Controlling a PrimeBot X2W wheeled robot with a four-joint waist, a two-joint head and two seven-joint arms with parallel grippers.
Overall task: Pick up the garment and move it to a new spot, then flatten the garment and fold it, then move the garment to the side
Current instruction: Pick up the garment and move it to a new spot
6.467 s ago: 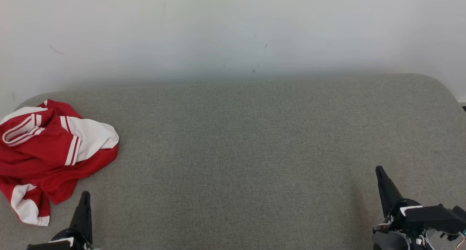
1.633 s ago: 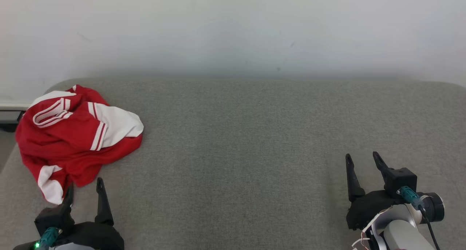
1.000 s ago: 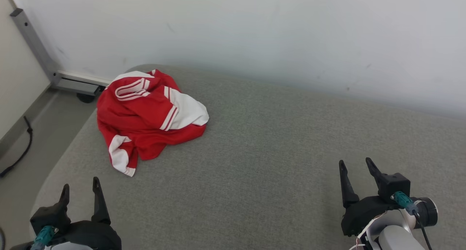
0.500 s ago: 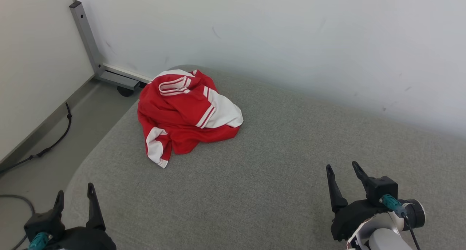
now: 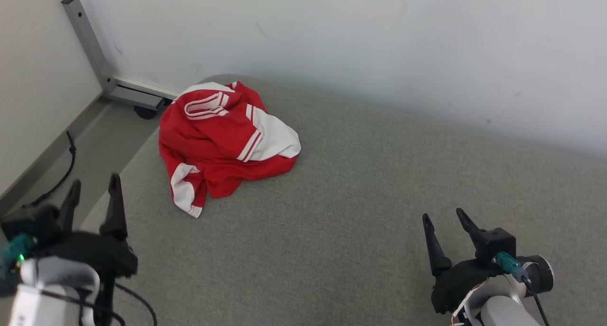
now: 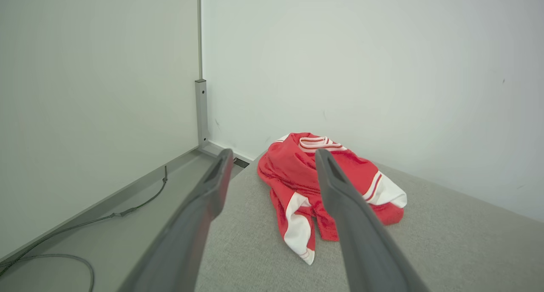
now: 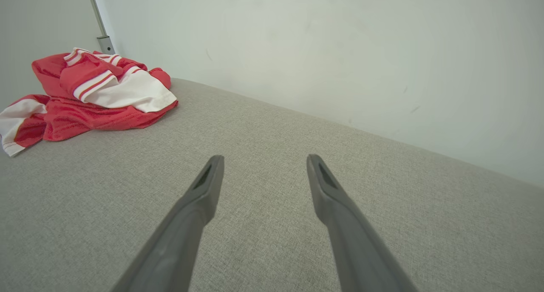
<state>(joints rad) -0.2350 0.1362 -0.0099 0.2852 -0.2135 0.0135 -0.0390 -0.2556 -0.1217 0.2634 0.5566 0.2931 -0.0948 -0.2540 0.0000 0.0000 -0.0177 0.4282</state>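
A crumpled red and white cloth garment [image 5: 223, 141] lies in a heap at the far left corner of the big grey fabric pad [image 5: 360, 212]. It is close to the white wall [image 5: 332, 32] and just beside the pad's left edge. No gripper touches it, so the first step, picking it up, is not yet done. The left gripper [image 5: 95, 181] hangs over the near left edge of the pad. Its two dark fingers are spread wide and hold nothing. They point toward the heap, and in the left wrist view the garment sits partly between them and partly behind the right finger, which looks like lining up for a grab. The right gripper [image 5: 442, 215] waits at the near right, well apart from the garment. It is also spread wide and holds nothing. It probably stays back because the heap is on the left arm's side. Past the pad's left edge there is grey floor [image 5: 102, 126], a grey metal post [image 5: 85, 36] and a thin black cable [image 5: 64, 169]. Compared with the earlier pictures, the head camera has turned left, so the floor and post now show and the garment sits nearer the middle of that view. The heap itself keeps the same shape in the same corner. The left gripper has come up and forward toward it, while the right gripper has also moved and turned.
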